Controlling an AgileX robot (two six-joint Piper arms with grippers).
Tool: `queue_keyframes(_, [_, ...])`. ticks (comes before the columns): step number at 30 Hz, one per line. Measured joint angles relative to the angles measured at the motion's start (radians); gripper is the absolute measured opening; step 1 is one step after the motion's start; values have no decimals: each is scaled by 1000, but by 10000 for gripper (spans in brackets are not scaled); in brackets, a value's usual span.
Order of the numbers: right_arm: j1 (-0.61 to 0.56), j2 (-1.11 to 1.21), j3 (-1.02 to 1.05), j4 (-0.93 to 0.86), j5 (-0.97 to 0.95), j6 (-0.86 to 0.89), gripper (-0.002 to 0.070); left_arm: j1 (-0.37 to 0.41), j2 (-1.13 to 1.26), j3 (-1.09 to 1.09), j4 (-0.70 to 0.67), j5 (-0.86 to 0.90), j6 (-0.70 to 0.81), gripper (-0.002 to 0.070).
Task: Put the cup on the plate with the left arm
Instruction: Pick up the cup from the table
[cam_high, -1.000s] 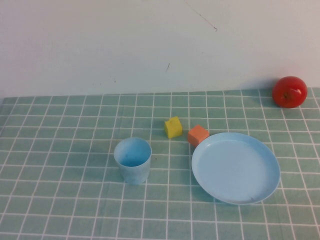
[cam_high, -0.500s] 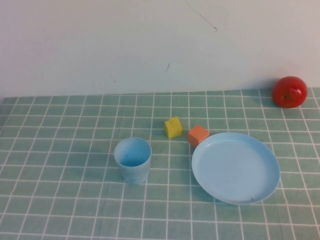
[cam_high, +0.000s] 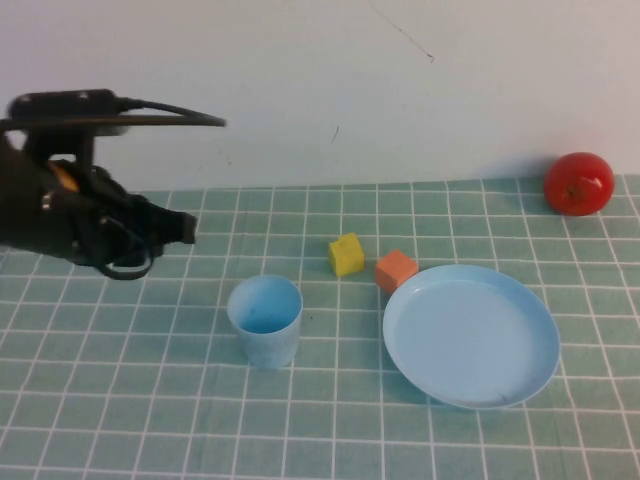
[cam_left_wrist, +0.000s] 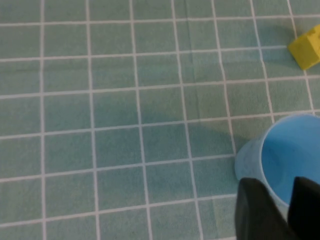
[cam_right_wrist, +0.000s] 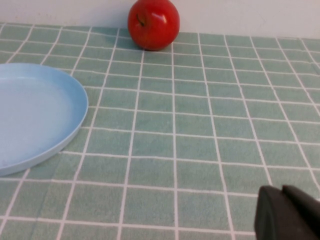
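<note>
We see the left arm (cam_high: 70, 215) over the surface's (cam_high: 150, 400) left side, up and to the left of the cup (cam_high: 265, 320), which stands upright well apart from the plate (cam_high: 470, 335). A yellow block (cam_high: 346, 254) and an orange block (cam_high: 396, 270) sit between them, the orange one just beside the plate's rim. The left wrist view gives us what the high view hides: the left pincer (cam_left_wrist: 284, 186), a narrow gap between its fingers, holding nothing, above the cup's rim. The right wrist view shows the right pincer (cam_right_wrist: 287, 212) with fingers together, near the plate and the apple (cam_right_wrist: 153, 23).
</note>
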Motion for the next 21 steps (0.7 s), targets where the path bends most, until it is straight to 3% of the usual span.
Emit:
queue_keyframes(1, [0,0,0,0,0,0,-2,-11,29,-15,0,2,13,129])
queue_keyframes(6, [0,0,0,0,0,0,-2,-63,163,-83,1,23,40,486])
queue_keyframes(8, [0,0,0,0,0,0,-2,-74,205,-96,1,23,44,540])
queue_keyframes(11, [0,0,0,0,0,0,-2,-85,263,-114,1,20,47,531])
queue_keyframes(21, [0,0,0,0,0,0,-2,-92,443,-150,-3,-45,94,356])
